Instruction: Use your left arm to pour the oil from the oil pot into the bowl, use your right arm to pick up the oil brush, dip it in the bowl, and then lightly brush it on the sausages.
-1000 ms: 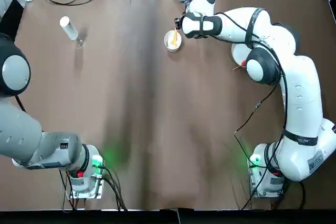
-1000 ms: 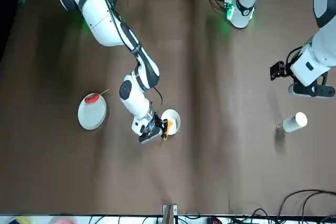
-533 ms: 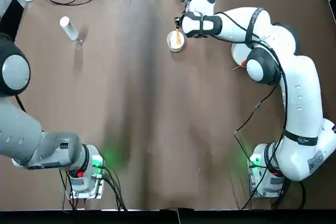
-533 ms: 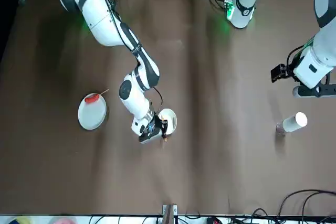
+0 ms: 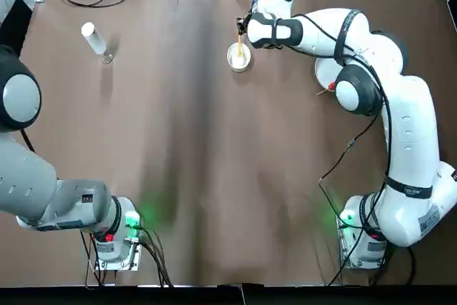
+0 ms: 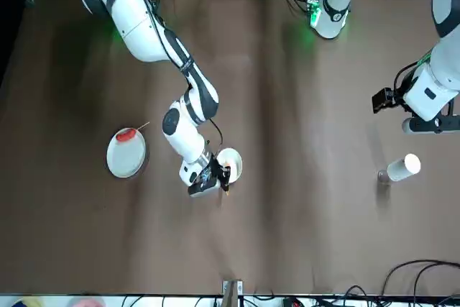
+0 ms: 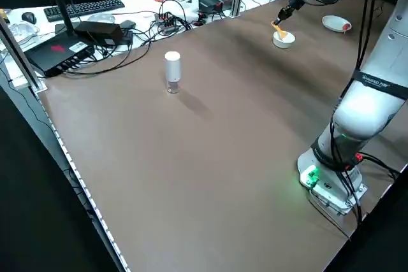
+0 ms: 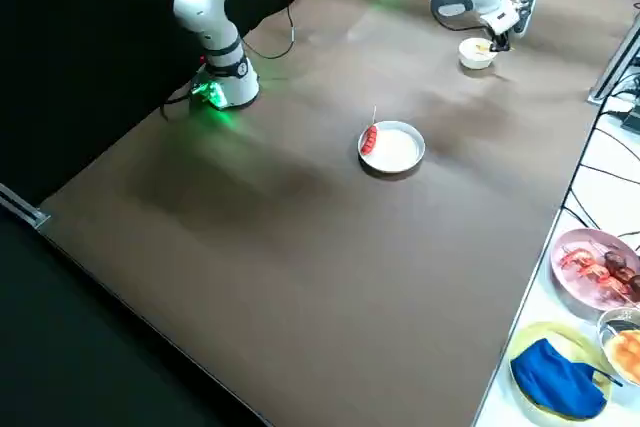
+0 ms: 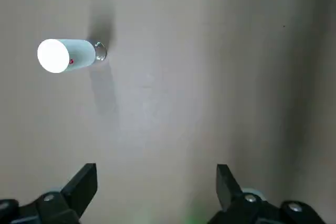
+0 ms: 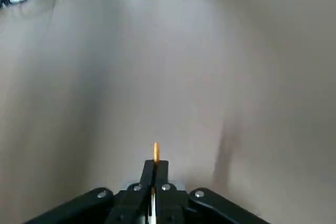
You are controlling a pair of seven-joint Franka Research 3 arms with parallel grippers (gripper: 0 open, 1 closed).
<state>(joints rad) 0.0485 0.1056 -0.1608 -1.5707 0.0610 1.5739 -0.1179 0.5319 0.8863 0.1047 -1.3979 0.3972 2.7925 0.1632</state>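
Pinching the yellow-handled oil brush (image 7: 278, 30), right end effector (image 10: 155, 162) just above the bowl (image 7: 284, 39).

Brush (image 10: 156, 151): mostly hidden between the right gripper (image 10: 155, 167); its bristles possibly inside the bowl (image 5: 238, 56), too small to tell. Plate (image 5: 328, 71): partly covered by the right arm, top view.

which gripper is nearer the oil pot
Left: the left gripper is over the table just robot-side of the oil pot; the right gripper is farther off, at the bowl.
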